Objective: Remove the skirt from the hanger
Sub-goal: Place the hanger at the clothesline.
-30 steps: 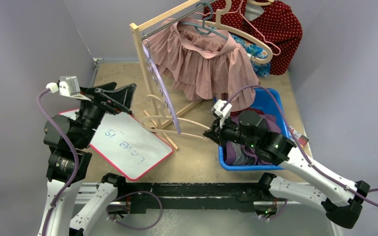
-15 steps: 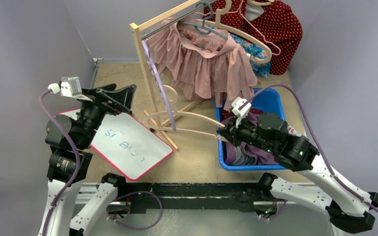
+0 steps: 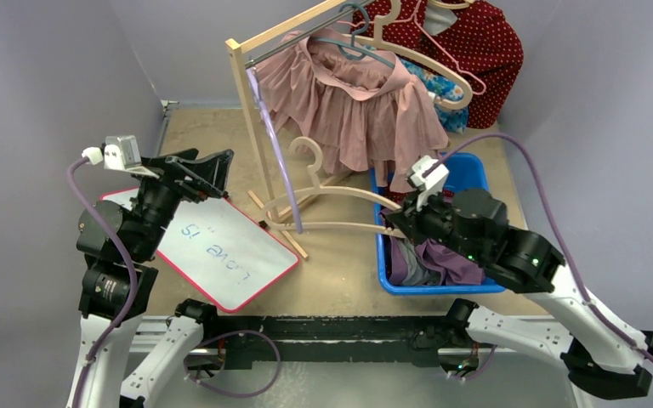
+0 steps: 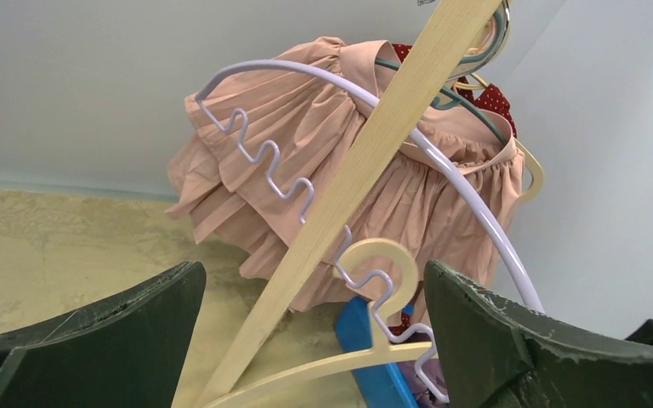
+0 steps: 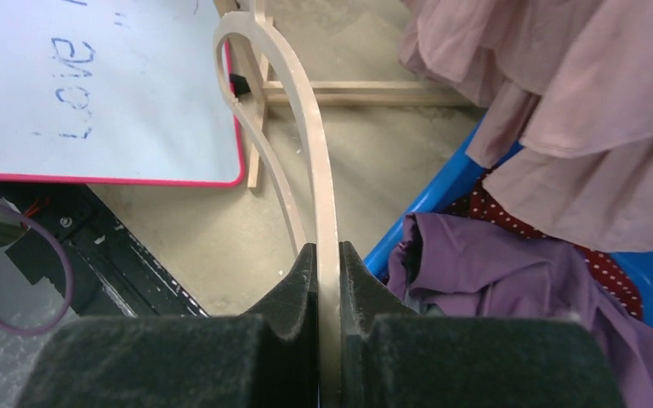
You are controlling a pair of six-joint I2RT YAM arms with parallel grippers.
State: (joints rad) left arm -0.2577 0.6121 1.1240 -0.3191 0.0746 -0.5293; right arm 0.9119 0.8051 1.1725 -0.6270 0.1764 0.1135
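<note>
2 arms hold different poses. The right gripper (image 3: 394,223) reaches high over the left rim of the blue bin (image 3: 429,290), clamped tight on one arm of a bare wooden hanger (image 3: 340,189). The left gripper (image 3: 208,166) hangs raised above the whiteboard (image 3: 221,246), jaws spread wide and empty, aimed at the rack (image 3: 249,110). The pink skirt (image 3: 357,110) hangs on the rack's rail near the table's (image 3: 340,280) far edge.

Only the right wrist view shows the hanger pinched between the pads. Only the left wrist view shows the wavy bar of the lavender hanger (image 4: 468,212). How the skirt's waistband is fastened cannot be made out, and a purple garment (image 3: 446,259) covers the bin's floor.
</note>
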